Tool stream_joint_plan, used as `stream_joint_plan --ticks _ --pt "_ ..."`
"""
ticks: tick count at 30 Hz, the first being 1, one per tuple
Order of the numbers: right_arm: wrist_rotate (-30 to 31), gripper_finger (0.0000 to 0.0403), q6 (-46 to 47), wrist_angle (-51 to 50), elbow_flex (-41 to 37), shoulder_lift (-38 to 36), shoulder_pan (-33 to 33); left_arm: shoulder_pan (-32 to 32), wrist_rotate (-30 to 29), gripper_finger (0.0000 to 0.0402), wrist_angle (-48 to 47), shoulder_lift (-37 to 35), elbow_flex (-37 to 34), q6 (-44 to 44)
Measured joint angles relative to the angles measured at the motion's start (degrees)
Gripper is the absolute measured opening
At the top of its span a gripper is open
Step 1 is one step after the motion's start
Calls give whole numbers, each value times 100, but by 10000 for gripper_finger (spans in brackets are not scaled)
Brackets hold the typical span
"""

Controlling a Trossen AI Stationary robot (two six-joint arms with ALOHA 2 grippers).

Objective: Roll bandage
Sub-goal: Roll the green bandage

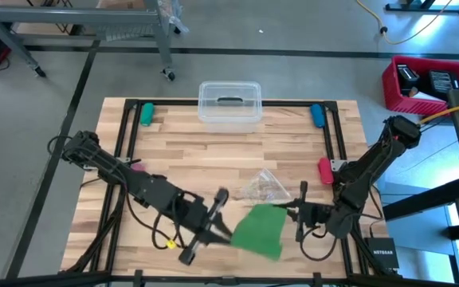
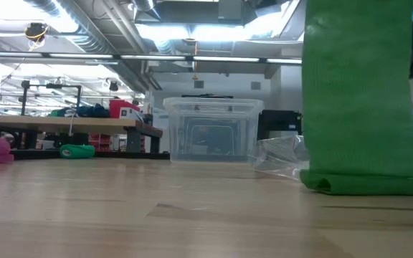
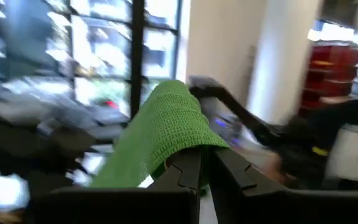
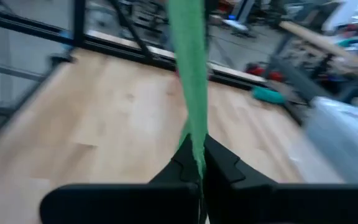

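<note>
Bandage (image 1: pixel 260 231) near the table's (image 1: pixel 213 159) front edge is sagging, soft and light. You are pinching its ends with the left gripper (image 3: pixel 205 163) and right gripper (image 4: pixel 197 163), both clamped on cloth.

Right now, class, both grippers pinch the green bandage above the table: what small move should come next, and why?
Probably the left gripper turns to start a roll: the bandage hangs unrolled, its lower fold on the table, while the right gripper grips an edge.

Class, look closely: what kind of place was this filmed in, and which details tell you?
Probably a robotics lab or workshop: exposed ceiling ducts, workbenches behind the wooden table, and a red crate on bare concrete.
</note>
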Motion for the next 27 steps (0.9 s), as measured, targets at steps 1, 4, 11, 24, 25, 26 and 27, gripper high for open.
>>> stream_joint_plan --ticks 1,4,11,24,25,26,27 --pt "-131 5 5 91 0 2 7 28 -301 11 90 -2 0 254" --pt "-525 3 18 426 0 2 58 88 -1222 11 330 -3 0 1121" --pt "-1471 3 28 1069 23 2 315 289 -2560 11 388 -3 1 2840" --pt "-1887 4 110 250 1152 7 810 445 -3842 11 -19 -3 2 3764" --pt "-1887 4 109 132 1271 7 828 449 -3942 11 -113 -3 2 3826" --pt "-1883 4 110 14 1392 7 855 454 -4025 11 -216 -3 2 3874" --pt "-1880 5 96 -74 1512 7 879 469 -4097 11 -332 -3 2 3903"
